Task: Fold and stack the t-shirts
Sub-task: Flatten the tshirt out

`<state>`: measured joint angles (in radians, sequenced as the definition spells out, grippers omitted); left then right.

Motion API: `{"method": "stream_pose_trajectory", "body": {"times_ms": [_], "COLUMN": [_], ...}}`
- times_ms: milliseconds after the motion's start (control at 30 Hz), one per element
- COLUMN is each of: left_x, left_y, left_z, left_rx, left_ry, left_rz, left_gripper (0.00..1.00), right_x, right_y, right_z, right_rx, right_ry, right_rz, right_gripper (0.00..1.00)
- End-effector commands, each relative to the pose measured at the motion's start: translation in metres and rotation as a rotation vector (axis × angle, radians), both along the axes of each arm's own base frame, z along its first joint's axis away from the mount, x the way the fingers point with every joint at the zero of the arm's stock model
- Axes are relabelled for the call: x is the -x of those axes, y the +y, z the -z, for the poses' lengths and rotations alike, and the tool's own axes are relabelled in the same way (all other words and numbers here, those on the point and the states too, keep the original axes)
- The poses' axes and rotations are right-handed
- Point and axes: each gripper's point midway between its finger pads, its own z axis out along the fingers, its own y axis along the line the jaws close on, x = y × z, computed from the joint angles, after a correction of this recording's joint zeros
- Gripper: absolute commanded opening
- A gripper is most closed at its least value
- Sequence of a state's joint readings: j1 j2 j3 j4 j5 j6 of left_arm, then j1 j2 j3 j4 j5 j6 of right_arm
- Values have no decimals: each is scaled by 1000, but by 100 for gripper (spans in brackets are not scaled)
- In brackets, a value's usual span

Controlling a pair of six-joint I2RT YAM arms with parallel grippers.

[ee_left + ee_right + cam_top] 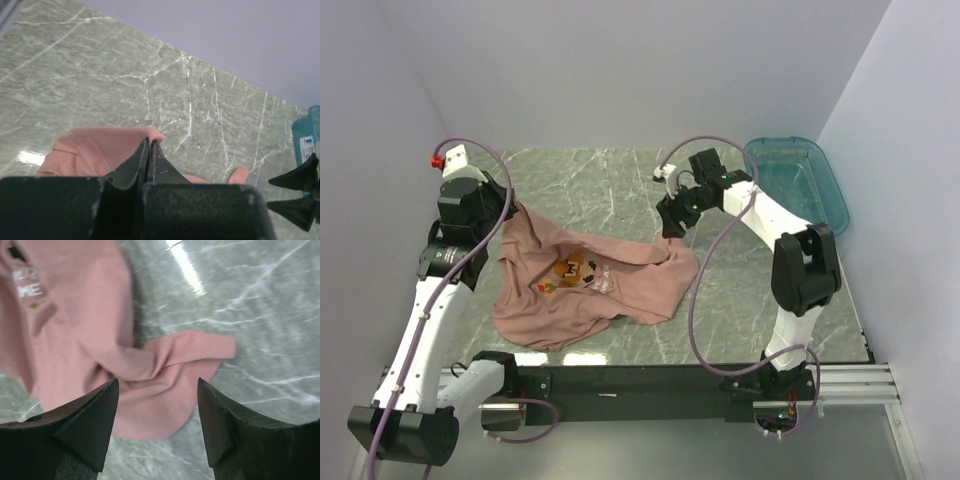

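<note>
on the marble table [610, 180]: one pink t-shirt [585, 285], crumpled, print facing up; left of centre
left gripper [150, 144]: one; fingers pressed together on the t-shirt's far-left edge, pink cloth bunched on both sides of them
right gripper [158, 382]: one; fingers spread apart above the t-shirt's right corner, holding nothing
far right corner: one teal tub [825, 185], well apart from the t-shirt
arms: two, one on each side of the t-shirt

We look down from high behind on the whole marble table [620, 180]. Each wrist view sits close behind its jaws; all share the pink t-shirt [590, 285] just beyond them.
</note>
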<state>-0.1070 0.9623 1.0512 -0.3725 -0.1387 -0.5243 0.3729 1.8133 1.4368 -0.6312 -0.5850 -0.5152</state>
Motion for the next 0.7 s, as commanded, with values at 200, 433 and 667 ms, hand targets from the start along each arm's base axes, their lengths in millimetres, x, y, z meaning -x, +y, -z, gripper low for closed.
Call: {"method": "stream_pose_trajectory", "body": {"times_ms": [200,433,667], "left_x": [18,13,2], "left_y": [53,93,97], "left_z": [-49,-68,-55], "left_rx": [-153,-193,-155], "left_ry": [-119,-131,-109], "left_rz": [-227,-375,-338], "left_gripper": [0,0,0], "right_x": [-9,27,33], "right_y": [-9,6,40], "right_z": [-3,-14,-7], "right_rx": [3,-74,59], "right_ry": [54,94,-71], "right_rz": [-8,-160,-217], "right_gripper": [69,69,69]}}
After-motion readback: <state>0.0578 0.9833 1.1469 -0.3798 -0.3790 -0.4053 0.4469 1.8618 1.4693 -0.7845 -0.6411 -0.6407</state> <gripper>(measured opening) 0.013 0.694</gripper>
